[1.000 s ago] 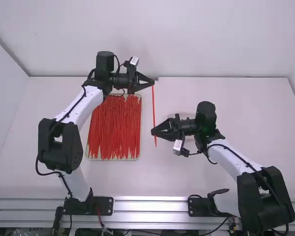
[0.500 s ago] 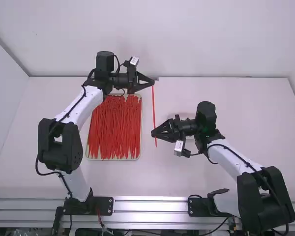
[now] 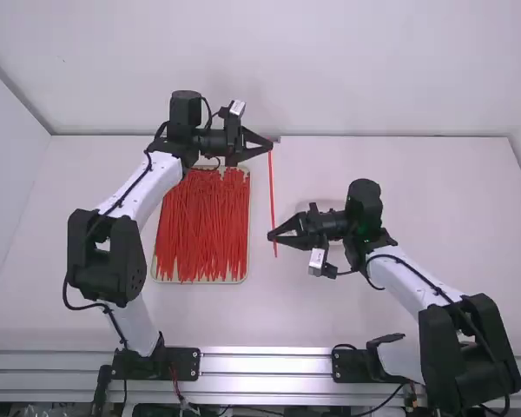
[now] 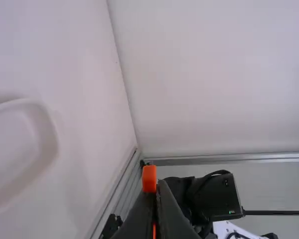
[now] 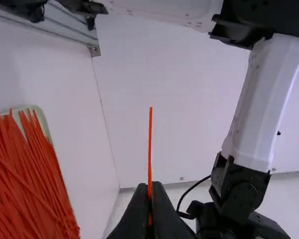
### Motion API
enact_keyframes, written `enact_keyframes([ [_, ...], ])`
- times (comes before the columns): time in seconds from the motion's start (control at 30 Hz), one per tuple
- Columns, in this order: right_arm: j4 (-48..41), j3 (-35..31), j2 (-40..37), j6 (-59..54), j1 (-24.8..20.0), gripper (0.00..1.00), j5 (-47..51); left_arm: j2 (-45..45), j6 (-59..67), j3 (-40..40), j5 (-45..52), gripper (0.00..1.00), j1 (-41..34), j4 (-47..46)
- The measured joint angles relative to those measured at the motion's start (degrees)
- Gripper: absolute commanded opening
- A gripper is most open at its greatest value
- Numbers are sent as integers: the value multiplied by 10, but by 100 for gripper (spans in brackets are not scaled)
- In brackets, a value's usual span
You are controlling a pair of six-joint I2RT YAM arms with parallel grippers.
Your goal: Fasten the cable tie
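One red cable tie (image 3: 272,204) is held straight and unfastened, with no loop formed. Its blocky head (image 4: 149,178) is pinched in the left gripper (image 3: 267,150) and pokes out past the fingertips. The thin strap (image 5: 150,144) is clamped near its tail by the right gripper (image 3: 272,233). The tie is seen running just beside the tray (image 3: 200,281) of spare ties (image 3: 201,226).

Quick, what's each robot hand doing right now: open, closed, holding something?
Left gripper: closed on the head end of the red cable tie.
Right gripper: closed on the same tie near its tail end.
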Motion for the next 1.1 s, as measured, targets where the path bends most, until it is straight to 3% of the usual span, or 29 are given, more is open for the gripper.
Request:
enact_keyframes([
  [0.33, 11, 0, 0, 46, 0, 0, -15, 0, 6, 0, 9, 2, 0, -2],
  [0.57, 73, 0, 0, 172, 0, 0, -20, 0, 22, 0, 8, 2, 0, -2],
  [0.6, 74, 0, 0, 179, 0, 96, -20, 0, 24, 0, 8, 2, 0, -2],
  [1.1, 113, 0, 0, 311, 0, 99, -28, 0, 34, 0, -1, 2, 0, 17],
])
